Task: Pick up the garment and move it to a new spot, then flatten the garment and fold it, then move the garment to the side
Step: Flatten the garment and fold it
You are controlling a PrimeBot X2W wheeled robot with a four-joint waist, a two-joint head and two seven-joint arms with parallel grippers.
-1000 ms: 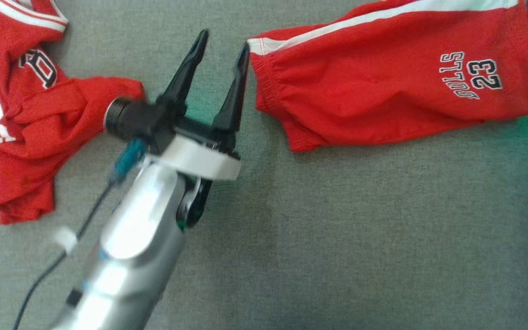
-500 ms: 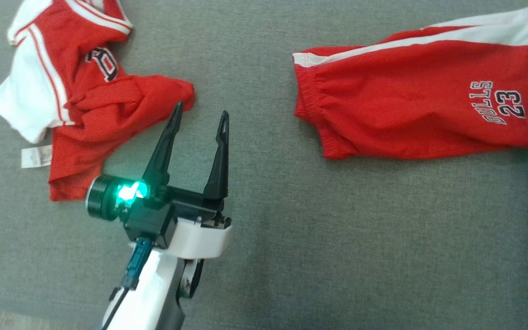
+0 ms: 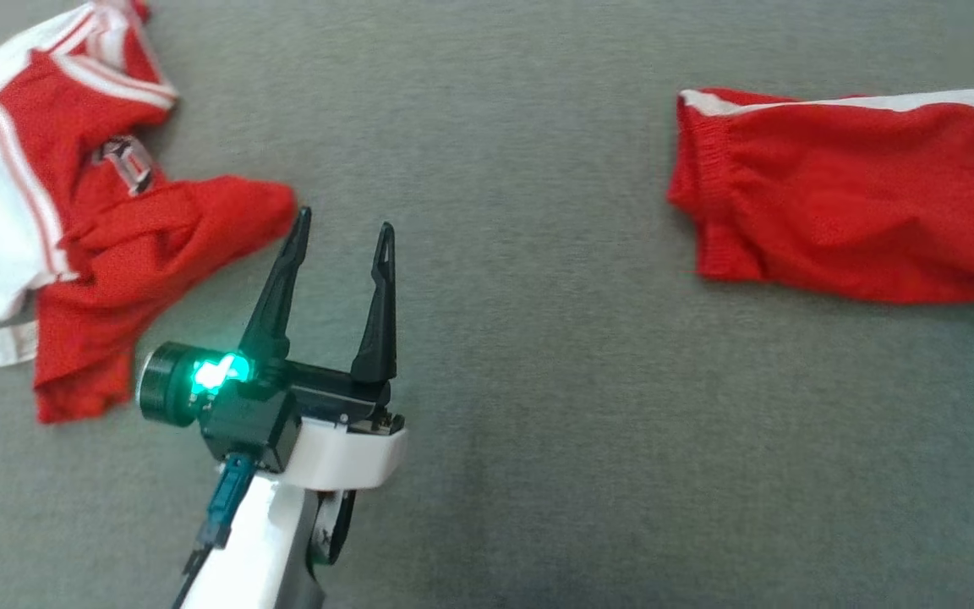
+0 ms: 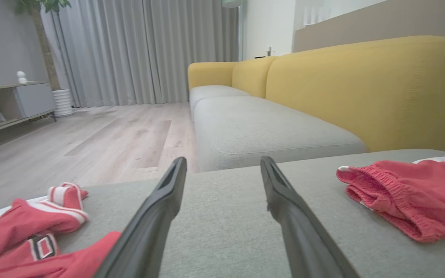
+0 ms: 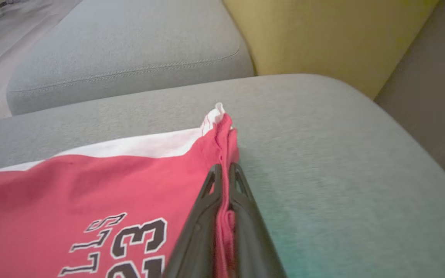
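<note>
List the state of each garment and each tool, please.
red shorts: spread on the grey cushion, edge pinched.
red-and-white jersey: crumpled, untouched.
left tool: open, empty.
right tool: shut on the red shorts' edge.

Shorts (image 3: 850, 220) right of left end effector (image 3: 345, 220) were red, white-striped, lettered black-white | jersey (image 3: 115, 245) at its left was red, white, striped | cushion (image 3: 580, 423) was grey | sofa back (image 4: 361, 88) yellow

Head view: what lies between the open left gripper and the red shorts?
Only bare grey cushion separates the left gripper from the red shorts in the head view.
</note>
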